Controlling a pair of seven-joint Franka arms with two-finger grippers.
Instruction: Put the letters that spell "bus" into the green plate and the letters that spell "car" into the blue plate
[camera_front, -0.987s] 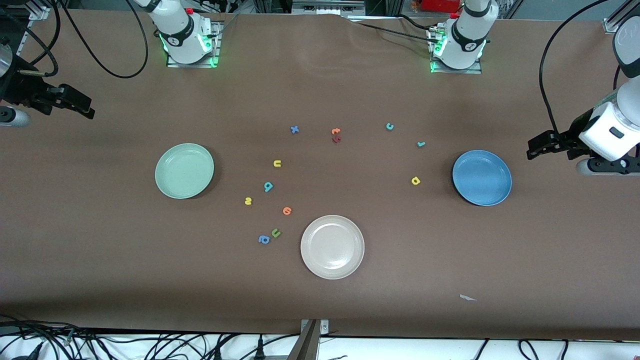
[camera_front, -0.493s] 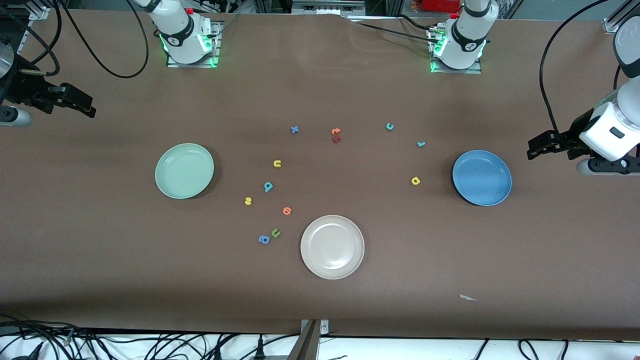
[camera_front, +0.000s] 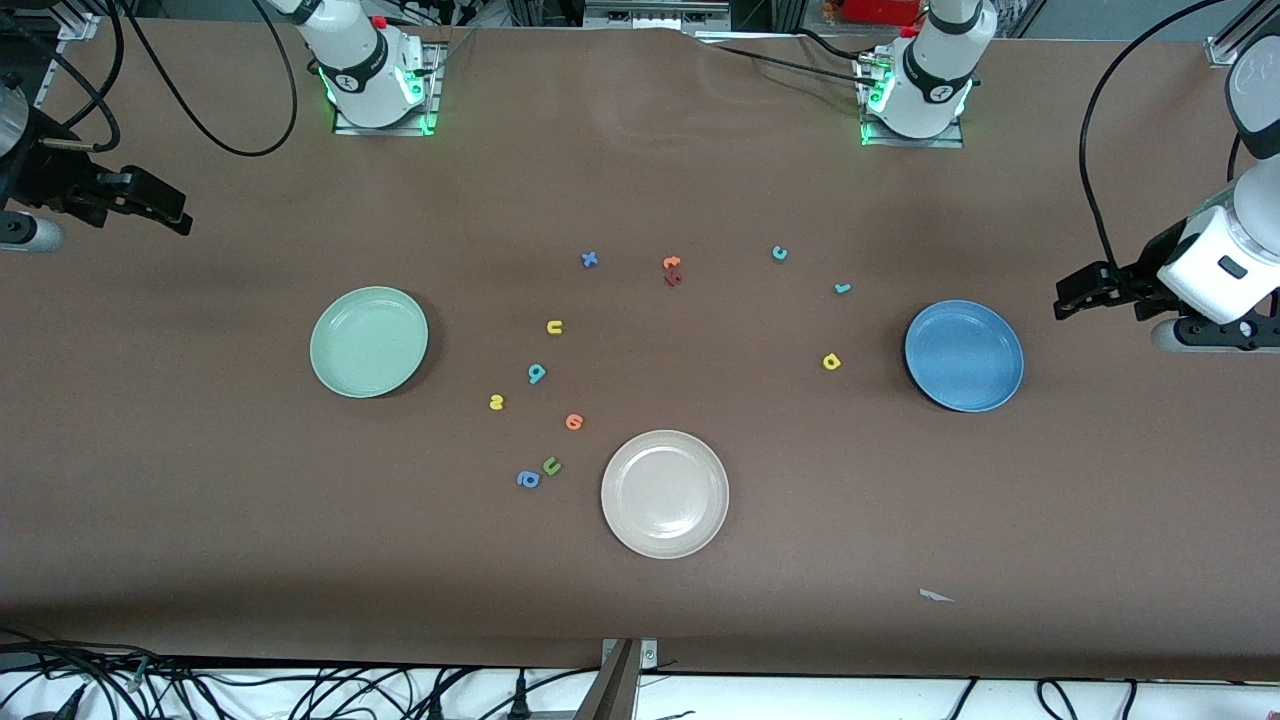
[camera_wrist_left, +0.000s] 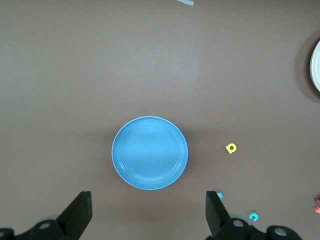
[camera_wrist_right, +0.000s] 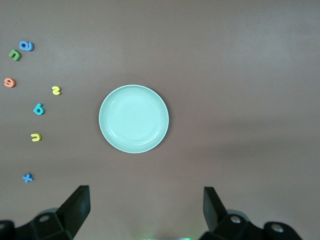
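Note:
The green plate (camera_front: 369, 342) (camera_wrist_right: 134, 118) lies bare toward the right arm's end. Beside it lie the yellow u (camera_front: 555, 326), teal b (camera_front: 537, 373) and yellow s (camera_front: 497, 402). The blue plate (camera_front: 964, 355) (camera_wrist_left: 150, 152) lies bare toward the left arm's end, with the teal c (camera_front: 780, 253), teal r (camera_front: 842, 288) and yellow a (camera_front: 831, 361) (camera_wrist_left: 231, 148) on the table beside it. My left gripper (camera_front: 1060, 302) (camera_wrist_left: 148, 215) hangs open over the table's end past the blue plate. My right gripper (camera_front: 180, 215) (camera_wrist_right: 145, 212) hangs open over the table's end past the green plate. Neither holds anything.
A beige-white plate (camera_front: 665, 493) sits nearest the front camera. Spare letters lie about: a blue x (camera_front: 589, 259), an orange letter (camera_front: 671, 263) touching a red one (camera_front: 673, 279), another orange letter (camera_front: 574, 421), a green u (camera_front: 551, 465), a blue a (camera_front: 527, 479).

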